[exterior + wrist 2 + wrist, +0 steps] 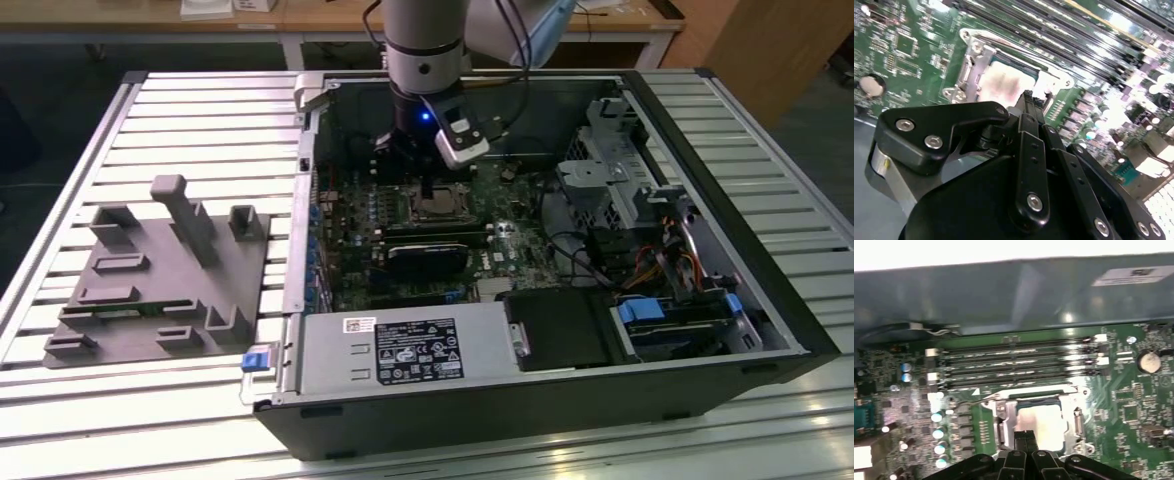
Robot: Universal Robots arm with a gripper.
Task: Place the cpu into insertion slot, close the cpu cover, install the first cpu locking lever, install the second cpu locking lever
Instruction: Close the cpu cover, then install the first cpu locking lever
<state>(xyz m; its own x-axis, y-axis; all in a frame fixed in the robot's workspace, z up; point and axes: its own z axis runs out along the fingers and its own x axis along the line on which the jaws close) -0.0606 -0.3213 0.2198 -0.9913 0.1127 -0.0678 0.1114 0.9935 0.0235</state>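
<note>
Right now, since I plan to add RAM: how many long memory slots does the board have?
8 memory slots, four on each side of the cpu; four lie side by side in the first wrist view: one nearest the case wall, two between, one nearest the cpu. None looks hidden.

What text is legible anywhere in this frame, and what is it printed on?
No text can be read.
On the metal housing: black label, print too small.
Next to it: white sticker, too small.
On the case wall: white label, blurred.
On the motherboard: markings too small.
</note>
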